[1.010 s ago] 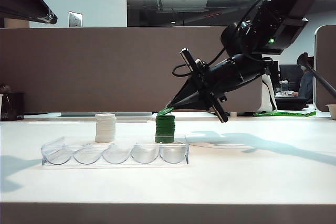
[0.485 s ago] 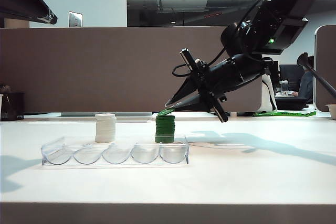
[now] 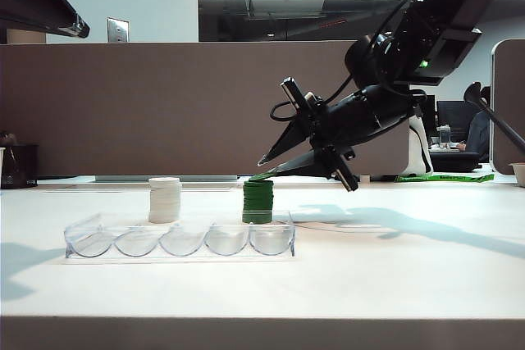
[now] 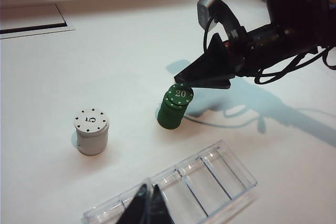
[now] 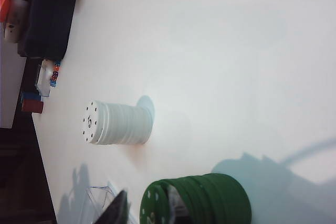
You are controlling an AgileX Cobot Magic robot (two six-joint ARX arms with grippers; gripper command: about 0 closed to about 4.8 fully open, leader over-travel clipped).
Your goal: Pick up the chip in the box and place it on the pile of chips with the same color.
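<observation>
Lying tilted, "20" face up, the chip tops the pile of chips. The right gripper hovers just above, fingers parted and released. The left gripper sits clenched above the box.

1. Finished in matte black throughout: right arm, built from boxy, angular link housings.
2. Fitted with a small green indicator light on the wrist housing.
3. Routed along the arm's outside: thin black cables, looping loosely near the wrist.
4. Tapered to a wedge: right gripper, with two slim black fingers narrowing to pointed tips.
5. Mounted above the right gripper's body: a silver-grey camera module on a short bracket.
6. Shown only as two dark, pointed fingertips: left gripper.
</observation>
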